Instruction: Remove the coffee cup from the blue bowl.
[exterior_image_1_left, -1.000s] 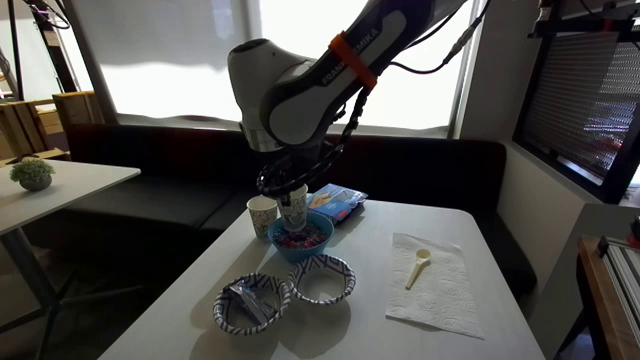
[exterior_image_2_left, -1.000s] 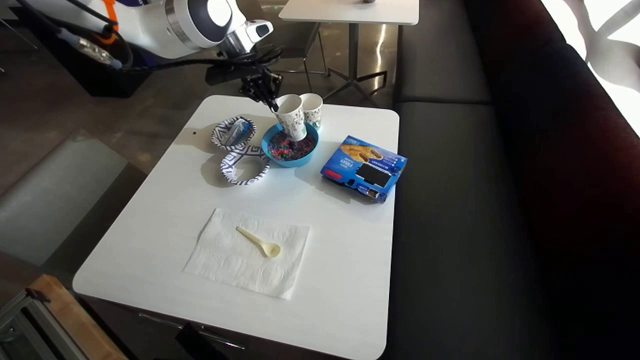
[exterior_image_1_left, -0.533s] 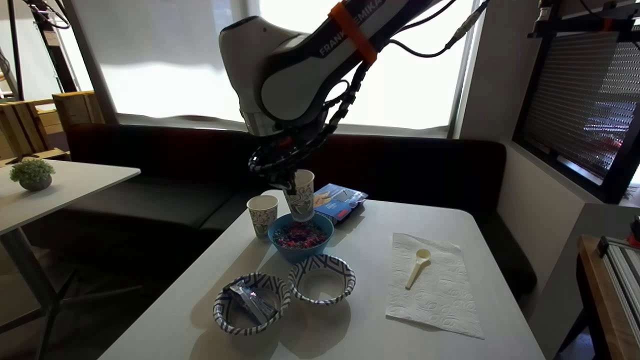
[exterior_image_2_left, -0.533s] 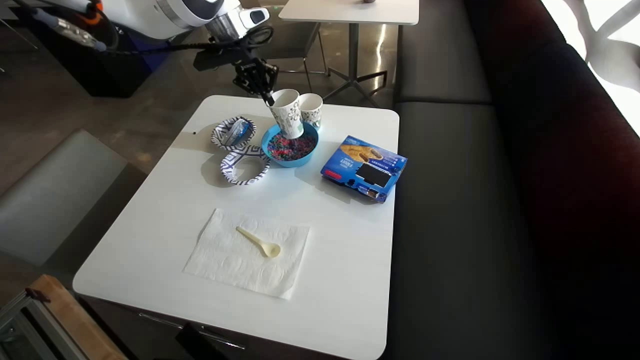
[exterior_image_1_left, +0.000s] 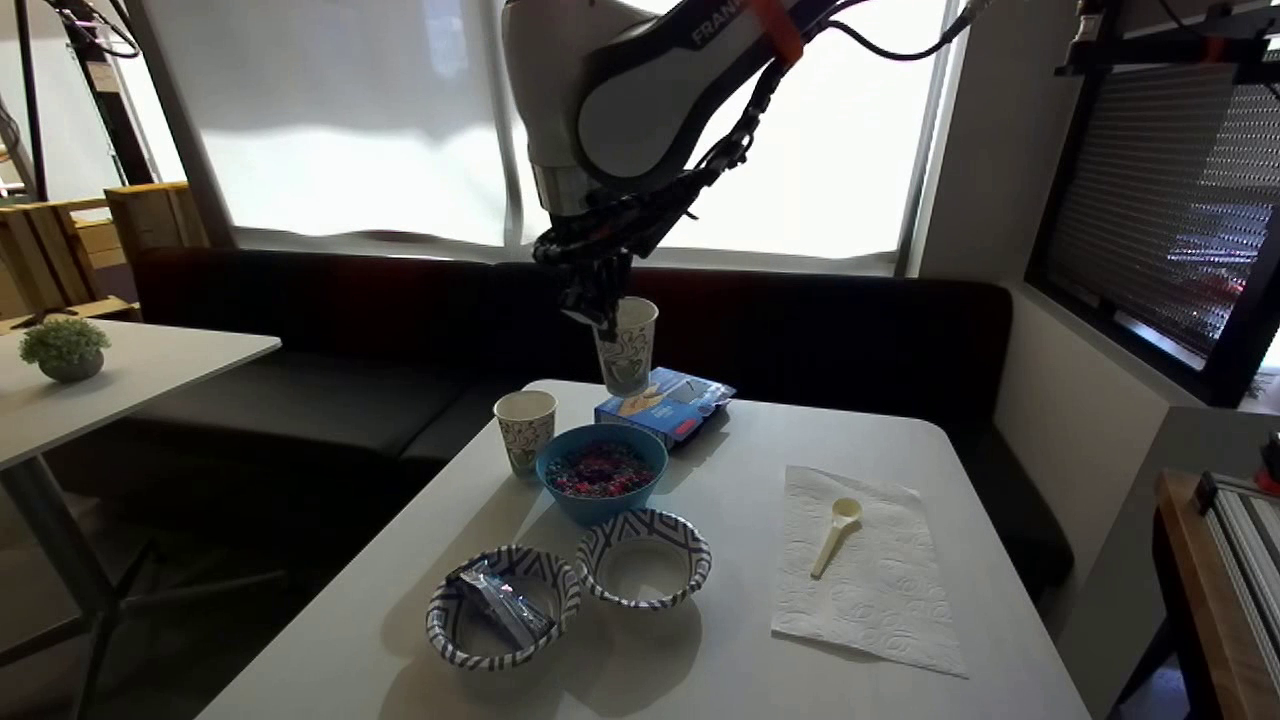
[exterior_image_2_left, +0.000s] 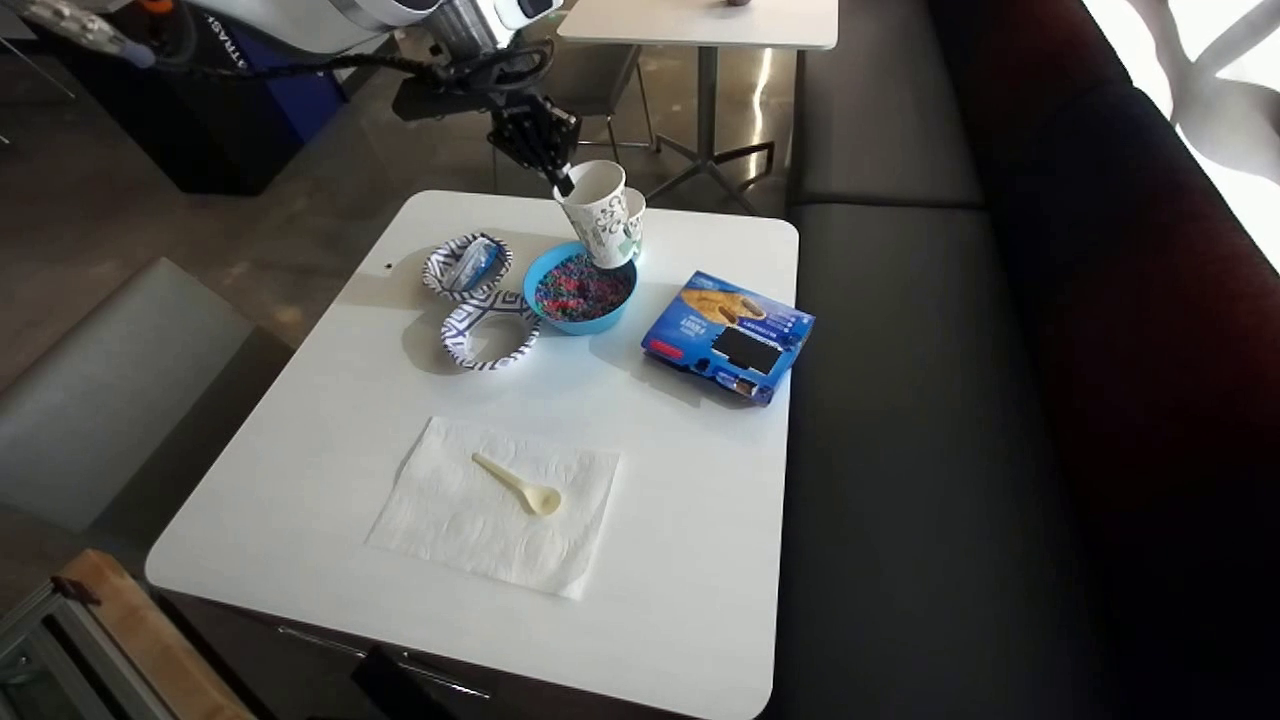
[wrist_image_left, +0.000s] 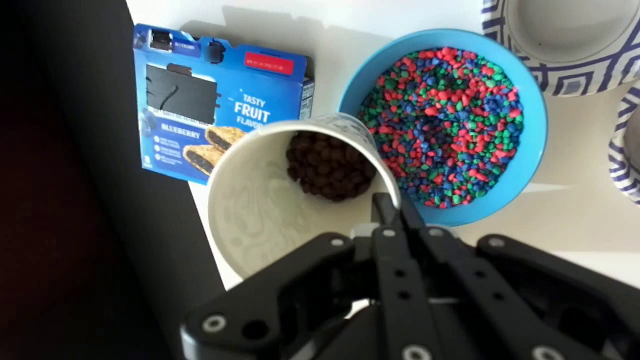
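The off-white patterned coffee cup (exterior_image_1_left: 630, 360) hangs clear above the blue bowl (exterior_image_1_left: 600, 508) in an exterior view, toward its box side. My gripper (exterior_image_1_left: 608, 328) is shut on the cup's rim. In an exterior view the cup (exterior_image_2_left: 600, 225) overlaps the edge of the bowl (exterior_image_2_left: 585, 326); the gripper (exterior_image_2_left: 566, 186) holds it slightly tilted. In the wrist view the cup (wrist_image_left: 265, 210) has dark brown beans at its bottom; the fingertips (wrist_image_left: 395, 210) pinch its wall beside the bowl (wrist_image_left: 536, 125), which holds coloured pebbles. A near-identical cup (exterior_image_1_left: 525, 432) stands on the table behind the bowl.
A blue box (exterior_image_1_left: 685, 400) lies beside the bowl, partly beneath the held cup in the wrist view (wrist_image_left: 255, 90). Two patterned dishes (exterior_image_2_left: 462, 335) (exterior_image_2_left: 440, 262) stand on the other side; one holds a packet. A paper towel (exterior_image_2_left: 490, 540) bears a spoon (exterior_image_2_left: 540, 498).
My gripper has lifted the cup up out of the bowl and moved it toward the blue box. The bowl, the second cup and the dishes have not moved.
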